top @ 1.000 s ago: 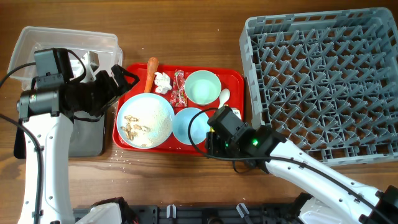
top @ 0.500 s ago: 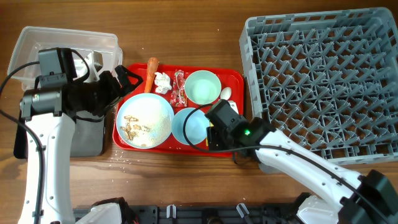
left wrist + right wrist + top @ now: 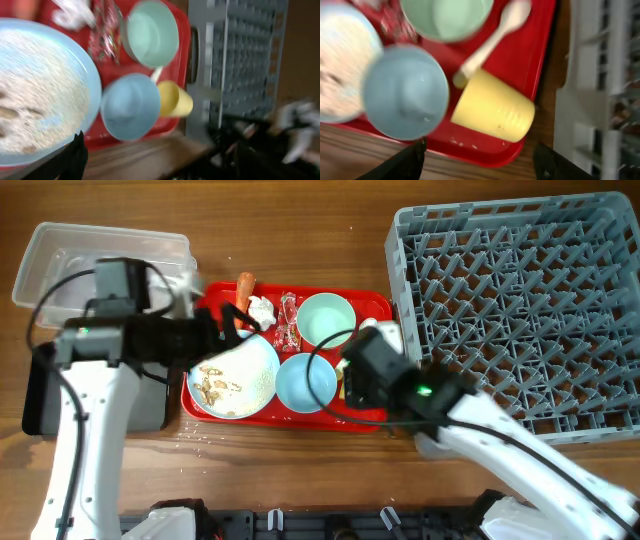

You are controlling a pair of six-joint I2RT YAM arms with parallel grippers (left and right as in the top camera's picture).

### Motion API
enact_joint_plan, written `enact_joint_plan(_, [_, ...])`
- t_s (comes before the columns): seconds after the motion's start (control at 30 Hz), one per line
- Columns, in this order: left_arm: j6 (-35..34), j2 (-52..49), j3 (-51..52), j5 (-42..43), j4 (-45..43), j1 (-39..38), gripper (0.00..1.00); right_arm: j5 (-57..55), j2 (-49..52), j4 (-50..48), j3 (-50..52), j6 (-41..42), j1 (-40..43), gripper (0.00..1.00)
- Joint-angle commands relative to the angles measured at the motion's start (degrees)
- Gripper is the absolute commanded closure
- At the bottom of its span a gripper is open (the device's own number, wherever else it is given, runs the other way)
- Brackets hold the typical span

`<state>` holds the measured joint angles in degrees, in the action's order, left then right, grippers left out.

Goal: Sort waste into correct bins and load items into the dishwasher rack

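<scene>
In the overhead view my left gripper [image 3: 228, 328] hangs open over the red tray's left part, at the far edge of the round plate [image 3: 235, 375] with beige crumbs [image 3: 30, 95]. The orange carrot piece [image 3: 245, 283], white tissue [image 3: 262, 310] and red-and-white wrapper [image 3: 288, 320] lie beyond it. My right gripper [image 3: 348, 388] is open above the yellow cup [image 3: 495, 112], which lies on its side next to the light blue bowl [image 3: 405, 97], white spoon [image 3: 492, 35] and pale green bowl [image 3: 445, 17]. In the wrist views both grippers, left [image 3: 160, 167] and right [image 3: 480, 167], are empty.
The red tray [image 3: 375, 305] sits mid-table. The grey dishwasher rack [image 3: 520, 310] stands to its right, close to the tray's edge. The clear tub [image 3: 100, 245] is at the far left, the black tray [image 3: 38, 395] in front of it under my left arm.
My left gripper has swung right from over the bins to the tray, by the plate's far edge. My right arm has shifted a little right and away over the cup.
</scene>
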<state>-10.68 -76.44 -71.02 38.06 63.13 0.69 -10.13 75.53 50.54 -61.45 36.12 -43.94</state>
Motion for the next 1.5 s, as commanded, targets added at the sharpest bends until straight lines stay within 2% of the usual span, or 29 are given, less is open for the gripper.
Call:
enact_joint_plan(0.0, [5.92, 1.01, -0.66, 0.85, 1.27, -8.79, 0.07, -0.24, -8.94, 0.31, -3.93, 1.57, 6.49, 0.27])
enact_joint_plan(0.07, [7.32, 0.79, -0.59, -2.54, 1.16, -14.36, 0.07, 0.79, -13.62, 0.22, -4.24, 2.64, 10.71, 0.25])
enact_joint_plan(0.13, [7.32, -1.05, -0.22, -9.81, -0.44, -21.84, 0.07, 1.75, -18.32, 0.35, -4.24, 3.08, 15.87, 0.23])
enact_joint_plan(0.23, [8.46, -6.38, -0.17, -9.79, -4.11, -29.09, 0.09, 4.07, -22.8, 0.59, -4.24, 3.61, 20.46, 0.2])
enact_joint_plan(0.3, [12.24, -13.11, -0.17, -8.96, -6.73, -34.27, 0.13, 4.44, -24.46, 0.96, -4.22, 4.46, 21.38, 0.17])
enact_joint_plan(0.4, [14.78, -22.32, -0.2, -8.37, -10.71, -36.81, 0.19, 4.46, -24.37, 2.51, -4.22, 4.42, 21.42, 0.14])
enact_joint_plan(0.53, [14.99, -26.97, -0.2, -5.31, -16.2, -36.81, 0.2, 4.44, -24.0, 3.34, -4.22, 4.35, 21.42, 0.13])
enact_joint_plan(0.6, [14.97, -26.97, -0.17, -3.93, -18.67, -36.81, 0.27, 4.46, -23.58, 3.54, -4.22, 4.37, 21.42, 0.13])
enact_joint_plan(0.67, [14.95, -27.04, -0.2, -2.95, -20.63, -36.81, 0.39, 4.68, -22.51, 3.61, -4.22, 4.37, 21.42, 0.13])
enact_joint_plan(0.73, [14.73, -27.08, -0.17, -2.93, -20.96, -36.85, 0.44, 4.66, -21.79, 4.2, -4.22, 4.37, 21.42, 0.12])
enact_joint_plan(0.8, [14.71, -27.3, -0.17, -1.81, -20.68, -37.13, 0.45, 4.66, -21.46, 4.37, -4.22, 4.37, 21.42, 0.12])
enact_joint_plan(0.87, [14.71, -28.2, -0.17, -1.86, -20.2, -38.07, 0.41, 4.63, -21.46, 4.39, -4.22, 4.37, 21.42, 0.12])
enact_joint_plan(0.93, [14.73, -29.07, -0.17, -1.9, -20.15, -39.04, 0.42, 4.66, -21.46, 4.39, -4.22, 4.39, 21.42, 0.12])
enact_joint_plan(1.0, [14.71, -29.44, -0.17, -1.92, -20.22, -39.19, 0.56, 4.63, -21.49, 4.39, -4.22, 4.37, 21.42, 0.12])
enact_joint_plan(1.1, [14.43, -29.42, -0.2, -1.9, -20.55, -39.15, 0.92, 4.66, -21.38, 4.44, -4.22, 4.37, 21.42, 0.12])
enact_joint_plan(1.13, [13.75, -29.42, -0.2, -1.9, -20.59, -39.04, 0.96, 4.66, -21.42, 4.63, -4.22, 4.37, 21.42, 0.12])
enact_joint_plan(1.23, [7.04, -27.08, -0.37, -1.62, -20.24, -36.2, 0.96, 4.68, -21.35, 5.81, -4.22, 4.35, 21.42, 0.11])
enact_joint_plan(1.33, [6.29, -21.05, -0.37, 5.38, -19.41, -30.86, 0.96, 5.16, -21.0, 7.08, -4.2, 3.69, 21.4, 0.11])
enact_joint_plan(1.4, [5.64, -14.08, -0.37, 11.06, -19.39, -24.55, 0.96, 10.16, -20.39, 5.57, -4.2, -2.14, 21.4, 0.11])
enact_joint_plan(1.47, [4.31, -8.26, -0.37, 12.55, -19.17, -17.81, 0.96, 18.29, -18.34, 2.1, -4.17, -9.14, 21.4, 0.13])
